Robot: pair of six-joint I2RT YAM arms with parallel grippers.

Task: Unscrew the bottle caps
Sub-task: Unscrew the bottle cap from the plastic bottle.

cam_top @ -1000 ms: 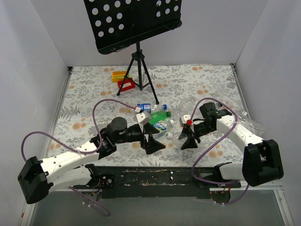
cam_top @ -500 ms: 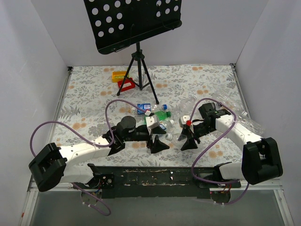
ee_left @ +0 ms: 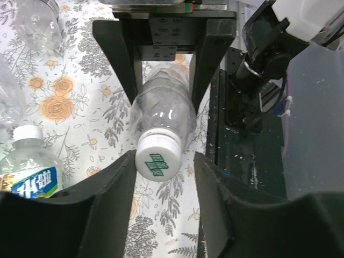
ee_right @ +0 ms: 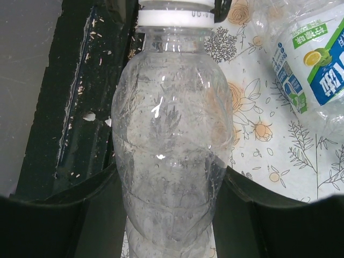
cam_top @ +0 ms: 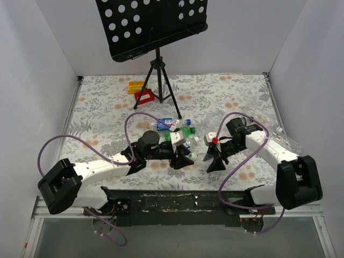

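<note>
Black fingers point(ee_left: 115, 185) of the left gripper point(ee_left: 164, 158) stand on either side of a white cap point(ee_left: 157, 159) with a green mark on its face. They are spread only a little wider than the cap. The finger on one side looks to be at its rim, while a thin gap shows on the other, so I judge the cap is bracketed but not yet pinched.

Off to the left of this gripper, a labelled bottle point(ee_left: 29, 174) with its own white cap lies on the flowered tabletop point(cam_top: 107, 107), near but apart from the work.

Moving right, the cap sits on a clear bottle point(ee_left: 163, 110). It points at the left gripper, and the bottle's long axis runs straight away from that wrist, in line with the gripper's reach. The body stretches toward the right arm and appears to be carried above the tabletop near the front edge, though the height is hard to tell.

Further right, the right gripper point(ee_left: 165, 80) clamps the bottle's body across its width, fingers pressed on both sides. In the right wrist view the crinkled plastic fills the space between them, with the cap at the far end.

Since the left gripper is at the cap and the bottle's axis lines up with its wrist, the coming move likely calls for pinching the cap and rolling that wrist while the right gripper holds the body against turning. The thin, soft wall could buckle or slip in that hold.
</note>
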